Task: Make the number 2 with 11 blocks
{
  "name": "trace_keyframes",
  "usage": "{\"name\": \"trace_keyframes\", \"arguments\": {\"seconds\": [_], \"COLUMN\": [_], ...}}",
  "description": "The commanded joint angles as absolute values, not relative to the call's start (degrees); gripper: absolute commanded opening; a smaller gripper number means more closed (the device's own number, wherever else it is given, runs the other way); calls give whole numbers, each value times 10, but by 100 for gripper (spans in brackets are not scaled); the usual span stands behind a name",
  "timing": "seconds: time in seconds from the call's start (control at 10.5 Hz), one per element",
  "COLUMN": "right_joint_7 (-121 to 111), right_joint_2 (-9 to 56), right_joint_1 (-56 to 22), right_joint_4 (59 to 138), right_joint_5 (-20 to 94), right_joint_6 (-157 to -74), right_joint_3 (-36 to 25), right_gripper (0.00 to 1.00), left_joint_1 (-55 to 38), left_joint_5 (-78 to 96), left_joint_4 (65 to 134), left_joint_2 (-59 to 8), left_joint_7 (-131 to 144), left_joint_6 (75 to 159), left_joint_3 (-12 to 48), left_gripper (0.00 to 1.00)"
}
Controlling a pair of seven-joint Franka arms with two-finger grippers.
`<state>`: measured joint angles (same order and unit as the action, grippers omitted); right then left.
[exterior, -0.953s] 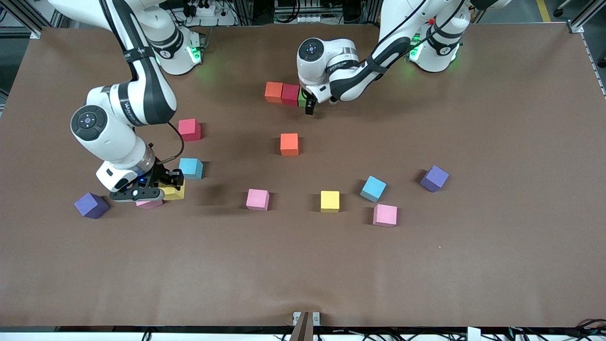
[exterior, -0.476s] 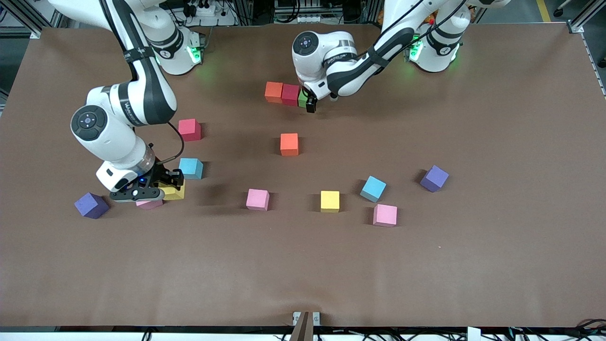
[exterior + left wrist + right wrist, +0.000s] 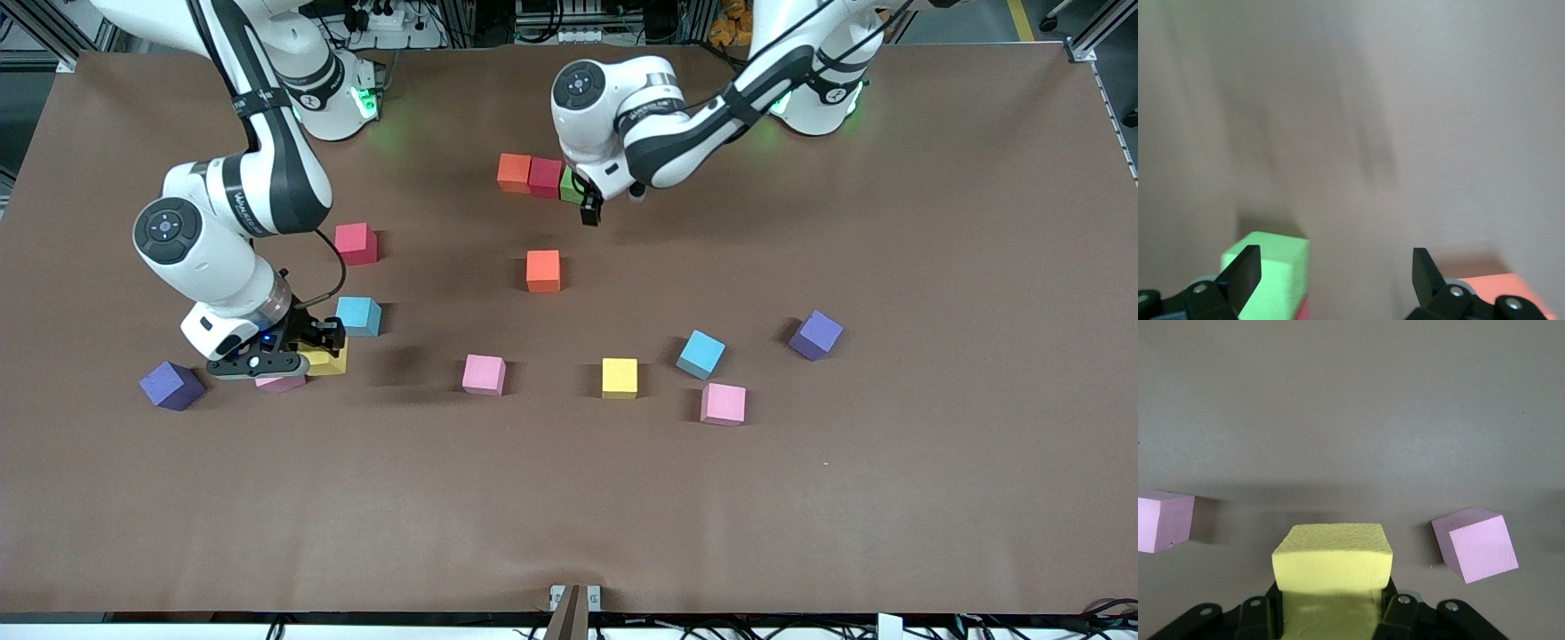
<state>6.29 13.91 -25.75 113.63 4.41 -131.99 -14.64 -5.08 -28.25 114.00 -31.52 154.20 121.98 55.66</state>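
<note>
Three touching blocks form a row near the arms' bases: orange, red and green. My left gripper hangs open just beside the green block, with nothing between its fingers. Toward the right arm's end of the table, my right gripper is shut on a yellow block, well above the table. A pink block lies partly hidden under that hand. Loose blocks lie around: pink-red, light blue, orange, pink, yellow, light blue, pink.
Two purple cubes sit on the brown table, one beside the right hand and one toward the left arm's end. The right wrist view shows two pink blocks ahead of the held yellow one.
The left arm has shifted, and its open gripper has moved slightly away from the green block toward the front camera. The right arm and the yellow block have not moved.
</note>
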Motion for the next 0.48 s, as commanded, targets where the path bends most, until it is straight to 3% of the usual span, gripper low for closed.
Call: {"name": "trace_keyframes", "arguments": {"seconds": [0.0,0.38], "right_joint_7": [86,167], "right_joint_2": [141,45], "right_joint_1": [-280,-365], "right_joint_4": [1134,1258], "right_joint_5": [52,58], "right_joint_6": [-1317,-1327], "right_joint_3": [-147,-142], "right_gripper": [40,40], "left_joint_1": [2,35], "left_joint_5": [-326,-345], "left_joint_4": [1119,1036], "left_joint_2": [-301,-308], "left_joint_7": [1498,1301], "left_joint_6": [1203,1203], "left_joint_3": [565,476], "left_gripper": [100,100]}}
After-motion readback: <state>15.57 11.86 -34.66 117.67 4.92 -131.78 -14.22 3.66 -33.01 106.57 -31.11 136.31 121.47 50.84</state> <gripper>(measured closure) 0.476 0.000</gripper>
